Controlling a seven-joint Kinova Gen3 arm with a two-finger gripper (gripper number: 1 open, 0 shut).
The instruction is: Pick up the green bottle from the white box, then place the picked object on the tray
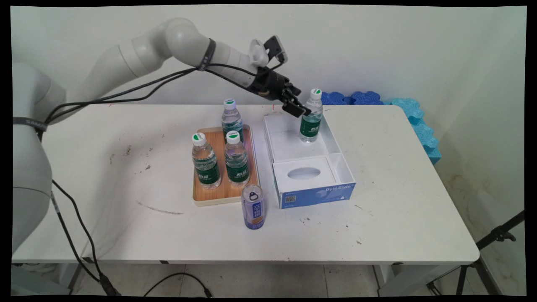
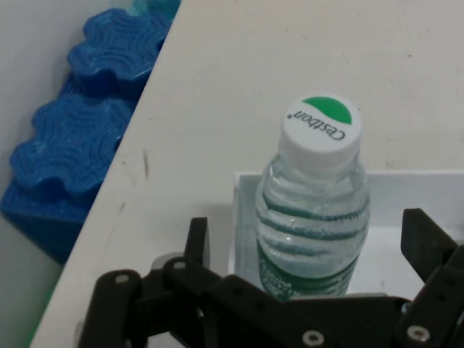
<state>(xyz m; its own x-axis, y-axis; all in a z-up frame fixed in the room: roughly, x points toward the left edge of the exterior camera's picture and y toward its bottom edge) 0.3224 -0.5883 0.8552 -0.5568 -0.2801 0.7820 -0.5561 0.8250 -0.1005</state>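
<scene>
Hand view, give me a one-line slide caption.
Open tool straddling a capped water bottle standing in a white box, blue foam blocks beyond.

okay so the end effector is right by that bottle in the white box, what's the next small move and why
Probably close on the bottle. It stands upright in the box, and the open end effector straddles it with a finger clear on each side.
</scene>
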